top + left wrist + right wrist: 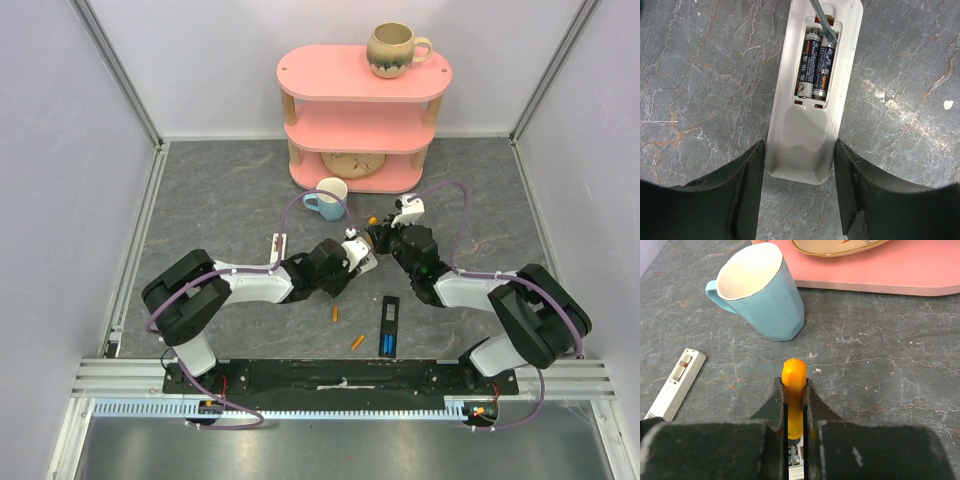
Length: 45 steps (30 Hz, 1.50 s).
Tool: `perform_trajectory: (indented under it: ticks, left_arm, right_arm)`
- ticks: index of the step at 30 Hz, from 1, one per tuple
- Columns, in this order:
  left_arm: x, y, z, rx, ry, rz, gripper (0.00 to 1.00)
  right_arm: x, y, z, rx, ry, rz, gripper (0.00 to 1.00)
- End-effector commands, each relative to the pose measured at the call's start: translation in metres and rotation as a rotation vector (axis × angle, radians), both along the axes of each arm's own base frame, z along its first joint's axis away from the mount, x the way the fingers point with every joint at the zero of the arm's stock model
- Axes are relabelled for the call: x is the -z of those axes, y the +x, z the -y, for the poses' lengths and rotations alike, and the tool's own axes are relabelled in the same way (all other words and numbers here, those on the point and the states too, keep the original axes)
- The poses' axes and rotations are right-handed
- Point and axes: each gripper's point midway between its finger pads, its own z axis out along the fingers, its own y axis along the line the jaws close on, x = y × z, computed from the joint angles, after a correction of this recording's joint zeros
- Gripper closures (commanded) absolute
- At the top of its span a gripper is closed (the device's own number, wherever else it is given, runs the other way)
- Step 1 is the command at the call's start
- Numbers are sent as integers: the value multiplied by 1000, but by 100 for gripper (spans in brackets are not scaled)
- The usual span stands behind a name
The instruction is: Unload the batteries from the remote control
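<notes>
In the left wrist view a white remote lies back up with its compartment open. Two dark blue batteries with orange bands sit in it side by side. My left gripper is shut on the remote's near end, one finger on each side. A metal screwdriver tip rests at the far end of the right battery. My right gripper is shut on the orange screwdriver handle. In the top view both grippers, left and right, meet at mid-table.
Two orange batteries lie loose near the front. A black remote lies beside them. A blue mug stands before the pink shelf. A slim white piece lies left of the mug.
</notes>
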Motion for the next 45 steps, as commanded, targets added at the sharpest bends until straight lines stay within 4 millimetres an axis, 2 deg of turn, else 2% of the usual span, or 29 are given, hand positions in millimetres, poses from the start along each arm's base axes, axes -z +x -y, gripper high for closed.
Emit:
perform_trajectory:
  ticks: [1, 30, 36, 39, 45]
  left_arm:
    - [21, -5, -18, -30, 88, -45, 98]
    - [26, -6, -19, -35, 97, -64, 98]
    - [25, -6, -19, -36, 96, -63, 98]
    - [27, -6, -20, -37, 97, -68, 98]
    - [26, -6, -20, -37, 94, -70, 98]
  right_arm:
    - [-22, 9, 1, 30, -12, 74, 100]
    - [-21, 3, -3, 47, -175, 126, 100]
    - [-12, -5, -13, 26, -229, 142, 100]
    - [-1, -15, -18, 26, -255, 138, 100]
    - [17, -32, -12, 45, -258, 125, 100]
